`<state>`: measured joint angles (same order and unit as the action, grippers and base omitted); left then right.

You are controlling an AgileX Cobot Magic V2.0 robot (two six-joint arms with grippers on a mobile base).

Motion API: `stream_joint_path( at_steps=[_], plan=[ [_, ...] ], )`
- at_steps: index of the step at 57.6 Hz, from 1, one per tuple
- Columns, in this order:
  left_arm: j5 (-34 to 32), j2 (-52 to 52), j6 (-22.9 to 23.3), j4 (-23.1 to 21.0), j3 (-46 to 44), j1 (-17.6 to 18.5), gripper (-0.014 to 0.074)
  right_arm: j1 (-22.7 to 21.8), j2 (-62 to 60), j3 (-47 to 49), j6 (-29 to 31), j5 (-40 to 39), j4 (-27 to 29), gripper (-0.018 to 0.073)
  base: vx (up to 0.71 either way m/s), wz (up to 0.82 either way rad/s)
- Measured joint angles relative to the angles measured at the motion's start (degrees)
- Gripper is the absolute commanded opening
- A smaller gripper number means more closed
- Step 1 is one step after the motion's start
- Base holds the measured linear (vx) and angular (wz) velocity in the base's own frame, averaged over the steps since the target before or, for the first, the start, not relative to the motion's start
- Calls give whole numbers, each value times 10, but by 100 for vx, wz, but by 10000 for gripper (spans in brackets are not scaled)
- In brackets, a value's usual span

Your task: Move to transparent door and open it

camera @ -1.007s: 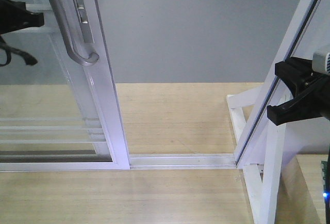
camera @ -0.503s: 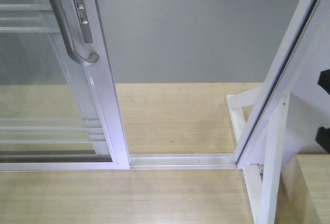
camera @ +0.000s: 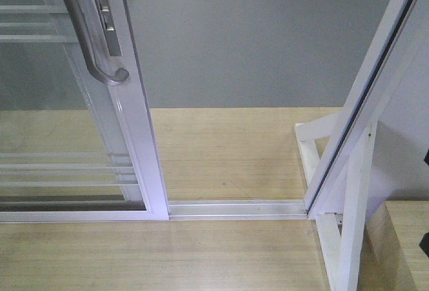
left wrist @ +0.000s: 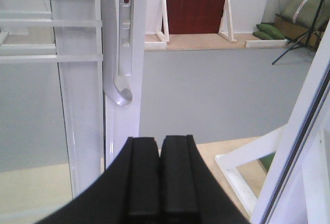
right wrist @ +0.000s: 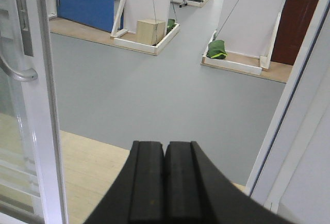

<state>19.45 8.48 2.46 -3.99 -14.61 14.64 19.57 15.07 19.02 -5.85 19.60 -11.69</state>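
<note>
Front, left-wrist and right-wrist views of a sliding doorway. The transparent door, a glass panel in a glossy white frame crossed by paired thin white bars, stands at the left of the opening, its bottom rail seated on the floor track. A curved silver-grey handle is fixed to the stile on the side of the door facing the opening, beside a narrow metal lock plate. Right of the door the opening is unobstructed, showing light wooden flooring and, beyond it, grey floor. At the far end of the track from the door a slanted white jamb rises over a white wooden support frame. In the left wrist view the left gripper is clenched, black fingers pressed together with nothing between them, pointing toward the handle but well apart from it. In the right wrist view the right gripper is likewise clenched and holding nothing, aimed through the opening to the right of the door.
</note>
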Motion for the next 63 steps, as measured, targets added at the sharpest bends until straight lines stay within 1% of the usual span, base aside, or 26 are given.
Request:
stream_joint_path(
  at_steps=[7, 11, 15, 53, 59, 63],
  plan=[
    [-70, 0, -2, -2, 17, 0, 0, 0, 0, -20, 0, -56, -7, -4, 0, 0],
    [-95, 0, -2, -2, 22, 0, 1, 0, 0, -25, 0, -78, -7, -4, 0, 0],
    [-109, 0, -2, -2, 23, 0, 1, 0, 0, -26, 0, -84, -7, -4, 0, 0],
    [-111, 0, -2, -2, 26, 0, 3, 0, 0, -26, 0, -86, -6, -4, 0, 0],
    [-111, -11, -12, 10, 30, 0, 3, 0, 0, -26, 0, -86, -6, -4, 0, 0],
    [-119, -28, -17, 24, 52, 0, 3, 0, 0, -26, 0, -86, -6, -4, 0, 0]
  ],
)
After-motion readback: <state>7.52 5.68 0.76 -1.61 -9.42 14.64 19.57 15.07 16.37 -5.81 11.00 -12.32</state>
